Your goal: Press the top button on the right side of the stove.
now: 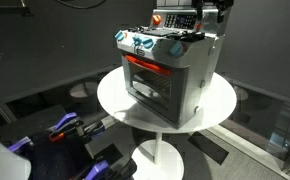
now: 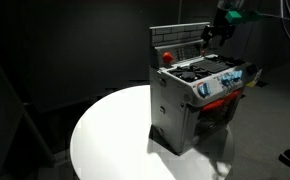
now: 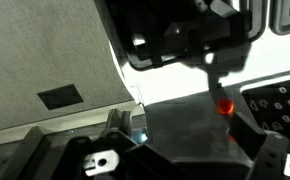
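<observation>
The small grey stove (image 1: 170, 80) stands on a round white table (image 1: 113, 100), with its red oven handle and blue-and-white knobs (image 1: 145, 42) facing forward. It also shows in an exterior view (image 2: 190, 100) with its upright back panel (image 2: 180, 40). My gripper (image 1: 209, 25) hangs at the panel's end, above the stove's rear corner (image 2: 214, 38). In the wrist view its dark fingers (image 3: 221, 85) look open, with one tip just above a glowing red button (image 3: 226, 105) on a grey surface. I cannot tell if the tip touches it.
The table (image 2: 105, 130) stands on a single white pedestal (image 1: 160, 155). Blue and red clutter (image 1: 65, 128) lies on the floor beside it. Dark curtains surround the scene. A second red button (image 2: 166, 57) sits at the panel's other end.
</observation>
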You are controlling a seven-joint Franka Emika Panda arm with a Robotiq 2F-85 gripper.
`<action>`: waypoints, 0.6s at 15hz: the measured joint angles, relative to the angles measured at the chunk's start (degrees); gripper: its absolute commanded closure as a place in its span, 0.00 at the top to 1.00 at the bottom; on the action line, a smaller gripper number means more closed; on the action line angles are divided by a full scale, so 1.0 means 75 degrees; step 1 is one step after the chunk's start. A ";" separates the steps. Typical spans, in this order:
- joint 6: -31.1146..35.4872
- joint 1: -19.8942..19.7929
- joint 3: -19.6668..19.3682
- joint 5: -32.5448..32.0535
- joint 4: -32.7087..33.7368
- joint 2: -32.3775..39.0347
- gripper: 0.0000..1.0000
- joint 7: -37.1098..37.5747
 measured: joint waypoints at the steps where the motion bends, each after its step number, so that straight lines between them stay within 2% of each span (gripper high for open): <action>1: -0.0044 0.0000 0.0000 0.0000 0.0049 0.0034 1.00 0.0000; 9: -0.0413 0.0001 -0.0040 0.0000 0.0188 0.0083 1.00 -0.0013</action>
